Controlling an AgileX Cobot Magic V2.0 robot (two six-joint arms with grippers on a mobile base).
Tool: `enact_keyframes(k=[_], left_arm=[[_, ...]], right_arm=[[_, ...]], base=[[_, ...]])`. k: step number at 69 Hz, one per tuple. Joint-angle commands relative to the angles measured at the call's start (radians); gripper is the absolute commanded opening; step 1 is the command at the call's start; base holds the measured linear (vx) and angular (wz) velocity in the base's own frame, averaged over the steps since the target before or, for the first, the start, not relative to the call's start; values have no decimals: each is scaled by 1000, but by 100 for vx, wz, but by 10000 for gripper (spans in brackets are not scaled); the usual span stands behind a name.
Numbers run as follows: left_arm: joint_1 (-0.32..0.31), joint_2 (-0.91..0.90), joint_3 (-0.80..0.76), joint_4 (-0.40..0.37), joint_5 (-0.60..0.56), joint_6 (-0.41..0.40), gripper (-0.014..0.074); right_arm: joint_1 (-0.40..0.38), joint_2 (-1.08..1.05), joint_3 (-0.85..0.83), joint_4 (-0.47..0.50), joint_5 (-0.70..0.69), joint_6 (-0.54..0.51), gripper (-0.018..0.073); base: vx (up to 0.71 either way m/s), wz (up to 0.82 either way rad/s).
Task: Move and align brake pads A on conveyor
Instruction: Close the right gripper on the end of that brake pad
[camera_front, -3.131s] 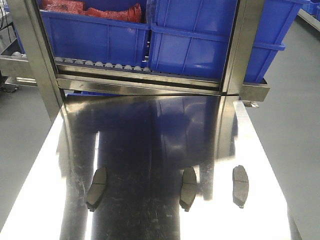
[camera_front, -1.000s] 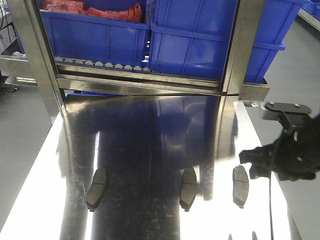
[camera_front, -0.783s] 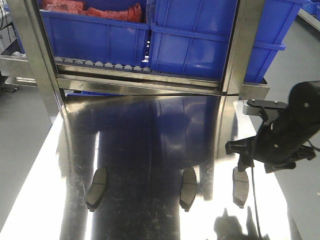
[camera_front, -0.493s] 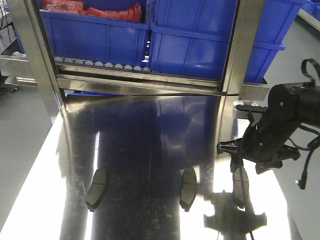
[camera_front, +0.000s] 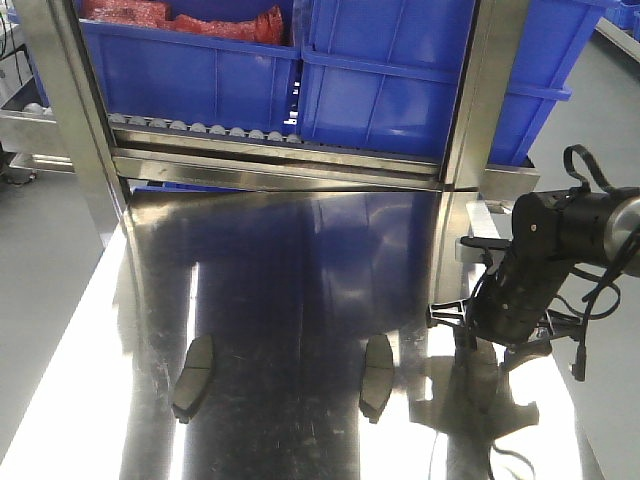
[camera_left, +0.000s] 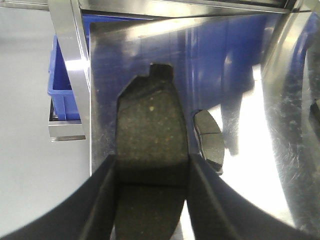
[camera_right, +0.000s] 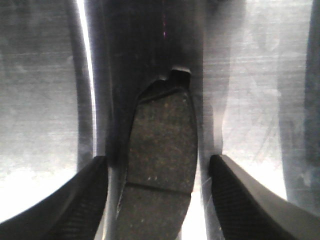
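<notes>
A slip was the likely hazard: the thin right-hand brake pad (camera_right: 165, 130) lay flat on the mirror-like steel tabletop (camera_front: 300, 250), so if the right pincer (camera_right: 156, 165) closed too high or off-centre, it could skid or tilt the pad instead of gripping it; that pincer was spread wide, its fingers straddling the pad with a gap on each side, at the right of the front view; the left pincer (camera_left: 152, 167), unseen from the front, was pinching a second brake pad (camera_left: 150, 125) by its long edges; a roller conveyor was visible.
</notes>
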Motion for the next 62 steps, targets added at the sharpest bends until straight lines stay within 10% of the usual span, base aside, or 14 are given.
enact_keyframes(k=[1,37,62], left_arm=[[-6,6,-28,-16,-90,-8,-6],[-6,6,-28,-16,-90,-8,-6],[-6,6,-28,-16,-90,-8,-6]], right_arm=[[1,-32,-27,-9,-17,3,428],[1,-29,-24,-19,7,2,-19],[1,-230,65,-108,-60,-18,-10]], base=[[0,0],[0,0],[0,0]])
